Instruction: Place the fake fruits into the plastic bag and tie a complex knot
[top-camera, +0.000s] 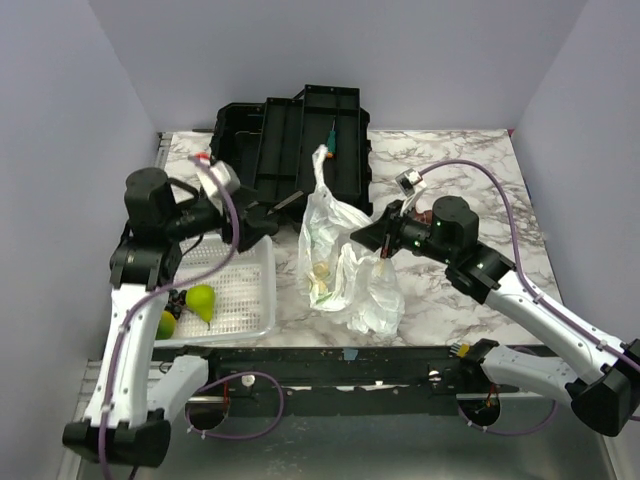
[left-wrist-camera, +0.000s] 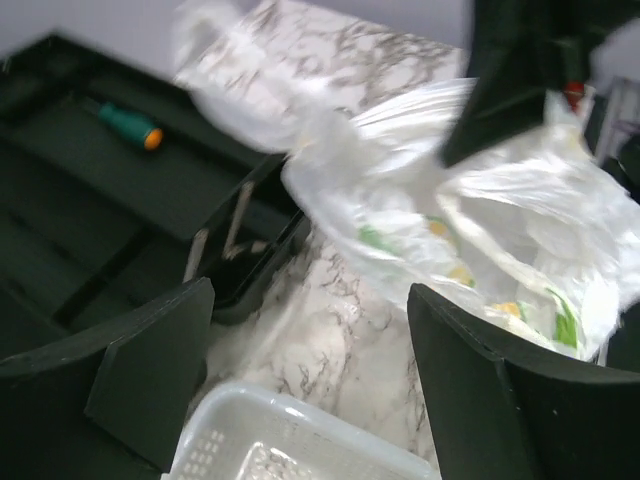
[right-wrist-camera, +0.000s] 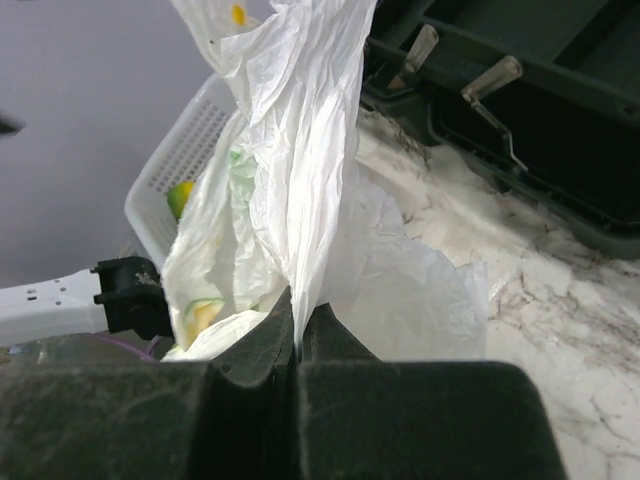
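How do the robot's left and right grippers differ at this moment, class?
Jaws: the left gripper is open, the right gripper shut.
Load: the left gripper holds nothing, the right gripper pinches the plastic bag.
Shared: both are black and close to the bag.

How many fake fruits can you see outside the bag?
2. A pear-shaped fruit lies in the white basket, toward its near side; a rounder fruit sits at its near-left corner, partly behind the left arm. More may be hidden inside the plastic bag.
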